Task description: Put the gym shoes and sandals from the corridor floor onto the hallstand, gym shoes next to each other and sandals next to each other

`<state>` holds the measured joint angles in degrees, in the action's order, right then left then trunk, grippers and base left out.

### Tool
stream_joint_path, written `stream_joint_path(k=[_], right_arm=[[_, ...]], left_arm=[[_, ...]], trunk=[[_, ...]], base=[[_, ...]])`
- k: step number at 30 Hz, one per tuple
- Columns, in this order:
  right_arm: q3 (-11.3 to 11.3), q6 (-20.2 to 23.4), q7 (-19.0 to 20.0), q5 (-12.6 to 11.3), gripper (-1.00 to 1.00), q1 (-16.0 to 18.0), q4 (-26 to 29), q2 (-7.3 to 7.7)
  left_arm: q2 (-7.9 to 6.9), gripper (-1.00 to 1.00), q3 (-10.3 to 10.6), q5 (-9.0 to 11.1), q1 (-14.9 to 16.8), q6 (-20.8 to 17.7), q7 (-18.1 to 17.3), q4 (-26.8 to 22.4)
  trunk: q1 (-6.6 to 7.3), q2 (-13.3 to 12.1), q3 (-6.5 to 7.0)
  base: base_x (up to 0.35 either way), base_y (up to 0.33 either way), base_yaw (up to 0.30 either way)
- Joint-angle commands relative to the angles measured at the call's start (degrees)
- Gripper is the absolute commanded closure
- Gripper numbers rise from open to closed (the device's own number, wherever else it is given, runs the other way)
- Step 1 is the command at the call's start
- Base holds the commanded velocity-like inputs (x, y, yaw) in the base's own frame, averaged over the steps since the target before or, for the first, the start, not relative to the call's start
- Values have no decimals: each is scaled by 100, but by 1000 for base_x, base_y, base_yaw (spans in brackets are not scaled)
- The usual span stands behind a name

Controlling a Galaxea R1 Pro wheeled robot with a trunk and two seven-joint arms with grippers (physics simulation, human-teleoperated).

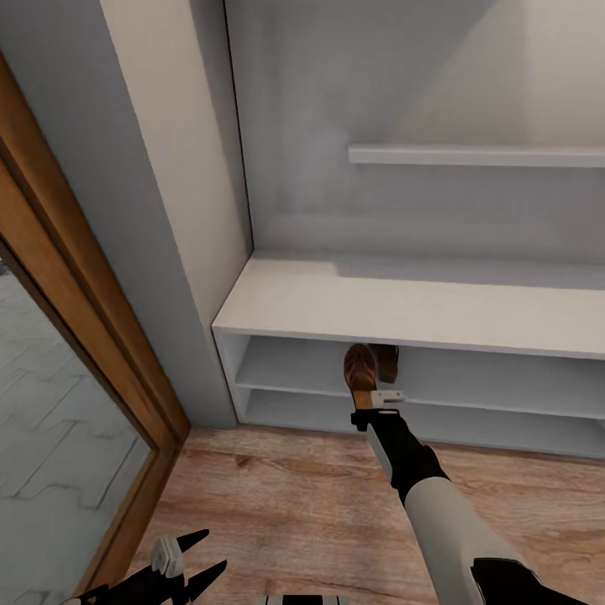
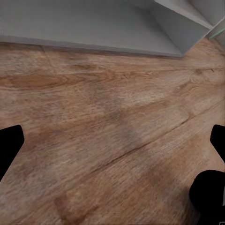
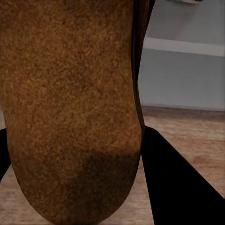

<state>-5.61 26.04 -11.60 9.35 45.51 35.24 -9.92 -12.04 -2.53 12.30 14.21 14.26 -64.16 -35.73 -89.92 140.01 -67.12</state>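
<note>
— Filling my right wrist camera is a flat brown leather sandal [image 3: 70,108], its grainy sole turned to the lens, with a black finger [image 3: 178,183] of mine pressed along its edge.

— So your right gripper has it?

— Yes, my right gripper [image 1: 370,402] is pinched on the sandal's heel end. From the head camera the sandal [image 1: 360,366] stands tilted at the mouth of the upper shelf slot of the light grey hallstand [image 1: 420,307], its toe end just under the front edge of the wide bench top. A second dark brown shape sits just beside it; I cannot tell what that is.

— What is around it?

— A grey shelf on the hallstand's back panel above, a cream wall with a grey corner post [image 1: 143,210] to the left, and a wooden door frame [image 1: 76,286] beyond that.

— And your left gripper?

— My left gripper [image 1: 186,565] hangs low over the light brown wood-plank corridor floor [image 2: 108,131], black fingers [image 2: 8,145] spread apart, pinching nothing, well apart from the sandal.
</note>
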Motion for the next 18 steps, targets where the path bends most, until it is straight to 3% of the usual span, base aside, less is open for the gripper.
stream_joint_path(k=[1,18], right_arm=[[-28,33,9,42,100,2,6,-8],[-28,33,17,41,100,2,-192,-8]], left_arm=[[0,-100,-2,9,3,33,-17,5],[0,-100,3,9,3,33,-18,5]], trunk=[[0,2,-5],[0,2,-5]], base=[[48,0,0],[67,0,0]])
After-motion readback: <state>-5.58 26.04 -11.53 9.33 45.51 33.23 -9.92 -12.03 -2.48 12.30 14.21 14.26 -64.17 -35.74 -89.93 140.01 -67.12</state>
